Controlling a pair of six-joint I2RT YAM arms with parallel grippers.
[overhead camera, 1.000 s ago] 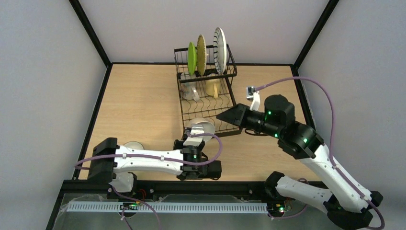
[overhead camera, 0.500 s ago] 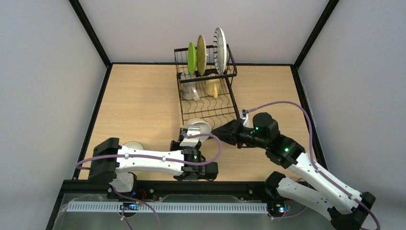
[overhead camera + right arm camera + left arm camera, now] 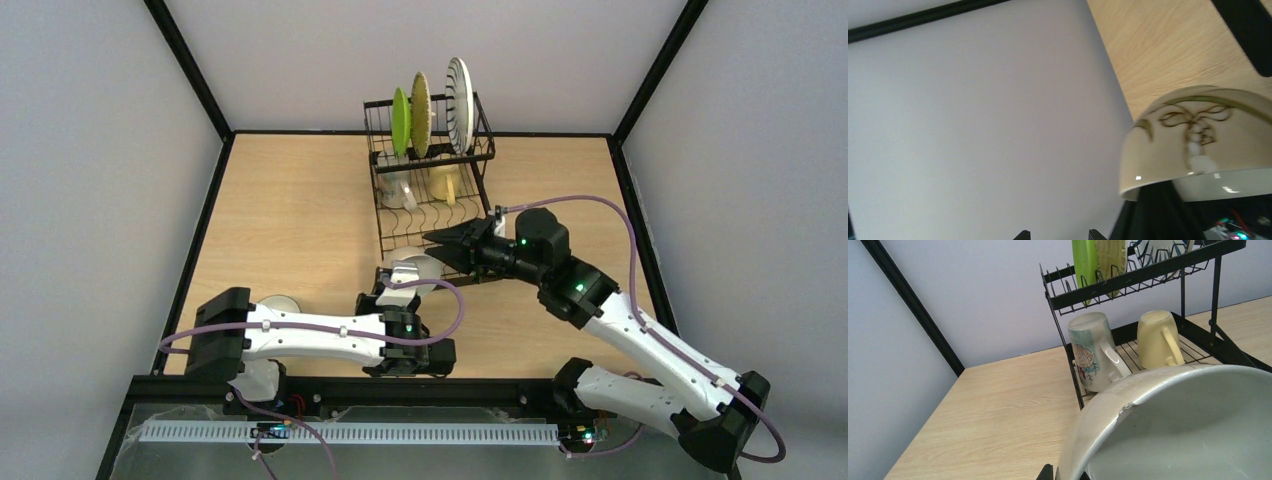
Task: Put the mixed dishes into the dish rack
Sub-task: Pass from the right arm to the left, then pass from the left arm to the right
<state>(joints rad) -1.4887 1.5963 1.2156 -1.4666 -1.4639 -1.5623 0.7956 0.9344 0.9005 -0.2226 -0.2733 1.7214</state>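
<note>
My left gripper is shut on the rim of a bowl, held tilted just in front of the dish rack. The left wrist view shows the bowl's white inside with the rim pinched by the left gripper. My right gripper stands open beside the bowl's far side, fingertips pointing left. In the right wrist view the bowl is cream with a green ribbon pattern and lies right of the empty right gripper. A second bowl rests on the table behind the left arm.
The rack's raised tier holds a green plate, a woven bamboo plate and a striped plate. On the lower tray a shell-patterned mug and a pale yellow mug stand upside down. Black frame rails edge the table.
The right arm has swung down and to the left, bringing its open gripper from beside the rack's front corner up to the held bowl. The left arm and bowl have barely moved.
</note>
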